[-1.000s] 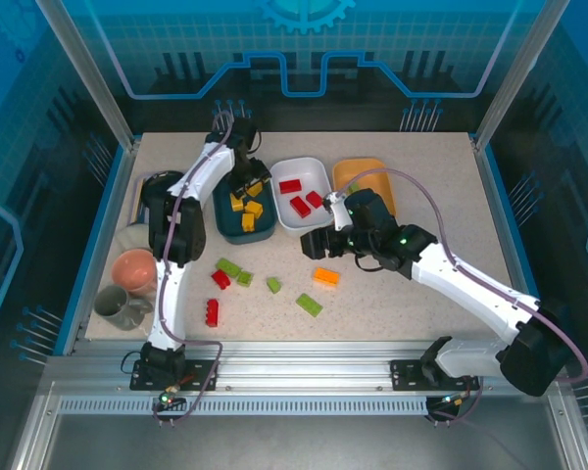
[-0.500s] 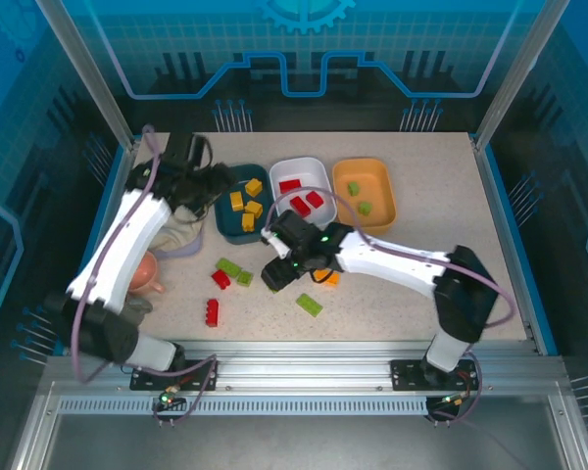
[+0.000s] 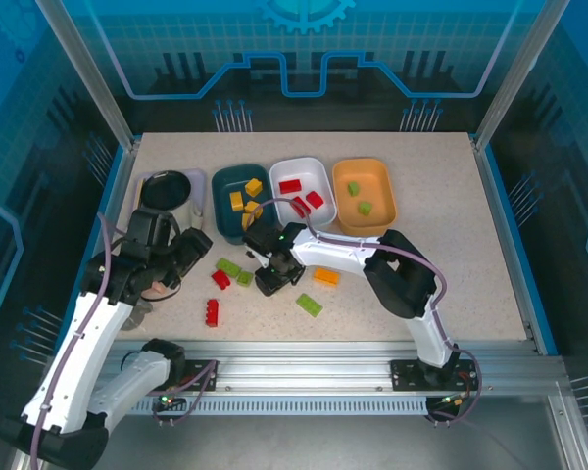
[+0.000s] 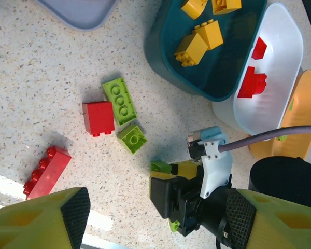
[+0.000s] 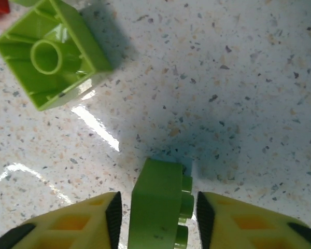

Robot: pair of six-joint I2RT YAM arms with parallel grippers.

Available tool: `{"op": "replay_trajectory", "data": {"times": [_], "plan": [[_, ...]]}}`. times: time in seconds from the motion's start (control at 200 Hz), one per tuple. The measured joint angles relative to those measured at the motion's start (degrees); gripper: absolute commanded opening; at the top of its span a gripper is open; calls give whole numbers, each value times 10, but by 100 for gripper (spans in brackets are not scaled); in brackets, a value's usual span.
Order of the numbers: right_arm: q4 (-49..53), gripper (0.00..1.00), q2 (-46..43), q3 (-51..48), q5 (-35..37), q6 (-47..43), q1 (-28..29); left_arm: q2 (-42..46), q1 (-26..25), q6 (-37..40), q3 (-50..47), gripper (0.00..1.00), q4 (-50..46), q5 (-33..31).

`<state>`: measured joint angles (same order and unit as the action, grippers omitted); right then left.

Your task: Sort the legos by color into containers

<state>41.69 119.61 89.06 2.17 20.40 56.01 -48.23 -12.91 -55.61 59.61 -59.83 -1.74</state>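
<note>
My right gripper [image 5: 159,210] is down at the table with a green lego [image 5: 155,194] between its fingers. They sit close on both sides, but I cannot tell whether they pinch it yet. A second green lego [image 5: 51,54] lies near, hollow side up. My left gripper [image 4: 158,212] hangs above, fingers wide apart, holding nothing. Yellow legos [image 3: 237,204] lie in the teal tray [image 3: 230,181], red legos [image 3: 291,185] in the white tray [image 3: 314,172], green legos [image 3: 354,187] in the orange tray [image 3: 378,186].

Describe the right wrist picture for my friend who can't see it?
A small green brick stands between the right gripper's yellow fingers, low in the picture. An upside-down green brick lies top left on the speckled table.
</note>
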Motion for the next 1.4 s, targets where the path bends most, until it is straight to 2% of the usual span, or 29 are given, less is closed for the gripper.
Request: {"op": "replay_trajectory", "data": {"times": [0.13,0.28,0.4,0.505,0.58,0.655,0.725,0.825,1.12,1.175,1.24,1.4], "plan": [[10,26,0,0,9,9,0,-5,0,0,-6,74,2,5],[22,24,-11,1,32,14,-3,-32,-3,2,-16,74,21,42],[40,23,-68,-2,58,17,-25,-74,-24,5,-17,74,58,72],[43,23,-150,-12,78,18,-95,-120,-57,7,-14,74,96,92],[42,23,-196,-14,96,13,-176,-163,-88,7,-5,74,121,102],[48,23,-203,-2,116,5,-252,-207,-118,7,14,74,149,108],[62,23,-177,27,133,-2,-306,-243,-140,6,35,74,171,111],[88,23,-99,101,148,-8,-347,-285,-159,6,71,74,196,116],[170,27,151,357,176,-5,-391,-357,-180,7,144,74,226,117],[184,30,183,392,179,-5,-393,-363,-182,12,146,74,226,117],[198,39,205,416,180,-7,-396,-369,-184,18,148,74,225,117],[224,55,213,445,180,-11,-396,-373,-188,34,149,75,222,118]]}}
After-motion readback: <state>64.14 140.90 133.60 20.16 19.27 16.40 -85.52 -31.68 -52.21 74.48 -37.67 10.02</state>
